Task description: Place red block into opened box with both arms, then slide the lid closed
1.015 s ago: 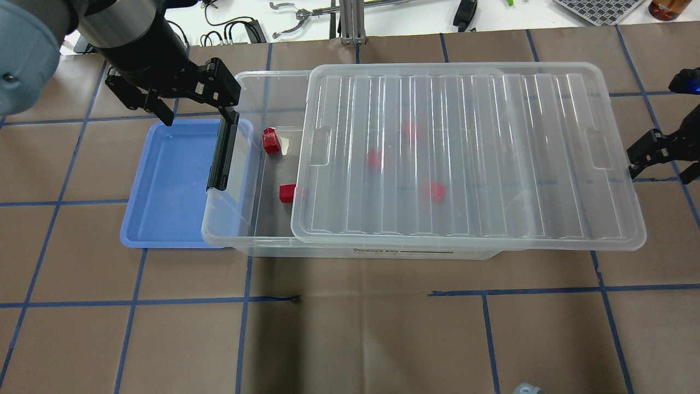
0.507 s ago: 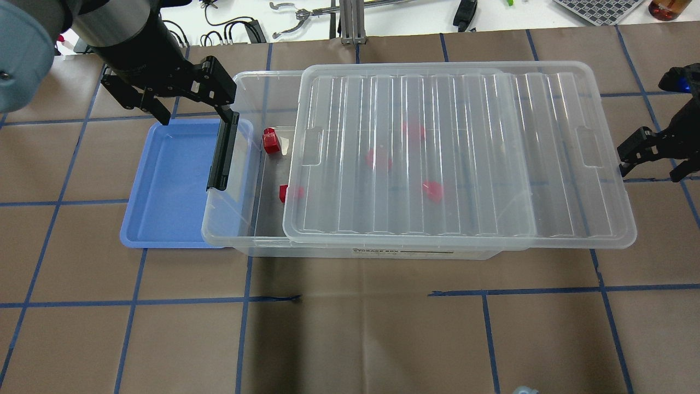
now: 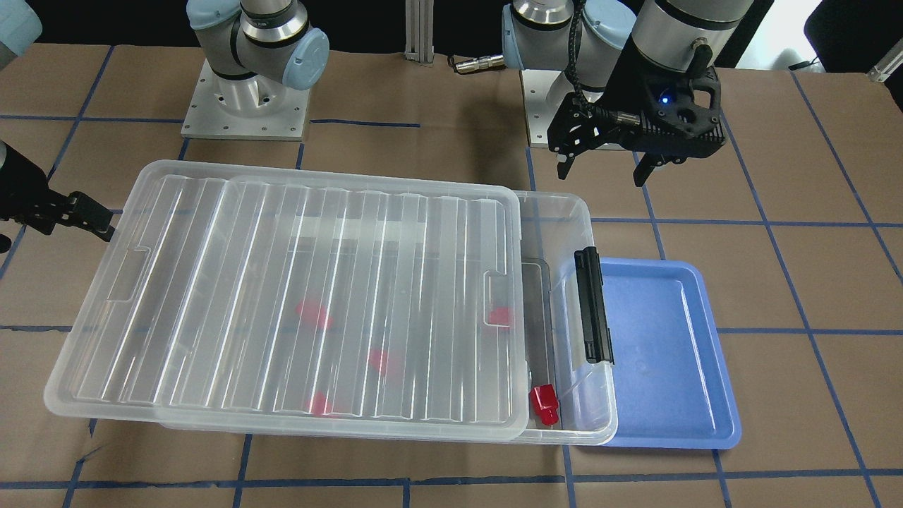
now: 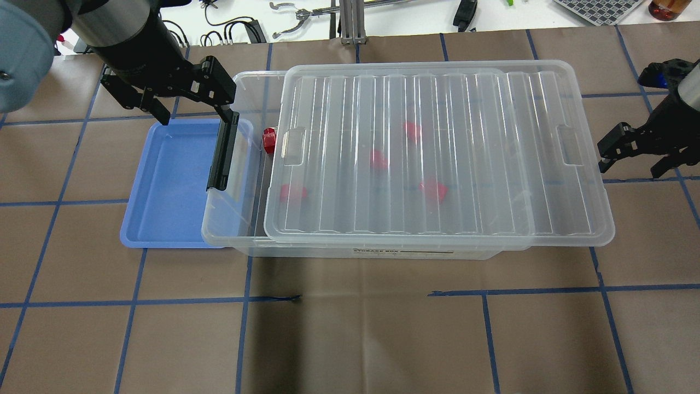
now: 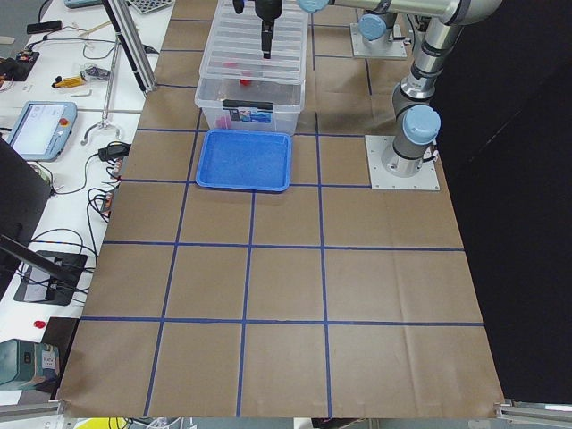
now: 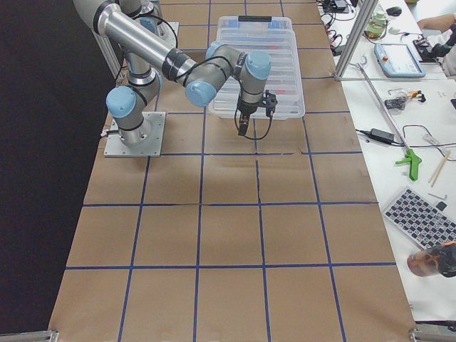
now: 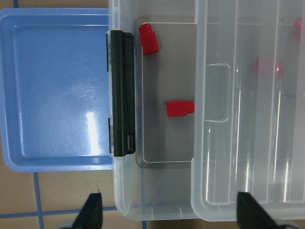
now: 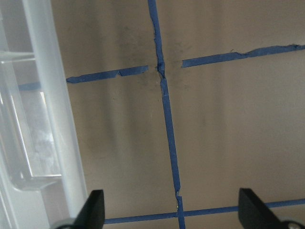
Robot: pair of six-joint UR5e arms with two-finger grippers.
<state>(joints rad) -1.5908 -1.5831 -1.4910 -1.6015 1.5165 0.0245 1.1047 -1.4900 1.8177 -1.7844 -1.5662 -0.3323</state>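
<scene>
The clear box [image 4: 225, 218] lies across the table with its black latch bar [image 4: 221, 156] at the left end. The ridged lid [image 4: 465, 109] rests on it, covering all but a strip by the latch. Several red blocks lie inside: one [image 4: 268, 140] at the lid's edge, the others [image 4: 435, 189] blurred beneath it. My left gripper [image 4: 197, 112] hovers open above the latch end, holding nothing; its wrist view shows two blocks [image 7: 180, 108] in the uncovered strip. My right gripper [image 4: 631, 164] is open, one finger against the lid's right end [image 8: 52, 119].
A blue tray [image 4: 169, 180] with nothing in it sits against the box's latch end, partly under its rim. Tools and cables lie on the white bench [image 4: 394, 16] behind the table. Both arm bases [image 3: 243, 106] stand on the robot's side.
The lid has slid left toward the latch end, covering one more red block and narrowing the gap. My right gripper followed it left. The left gripper barely moved.
</scene>
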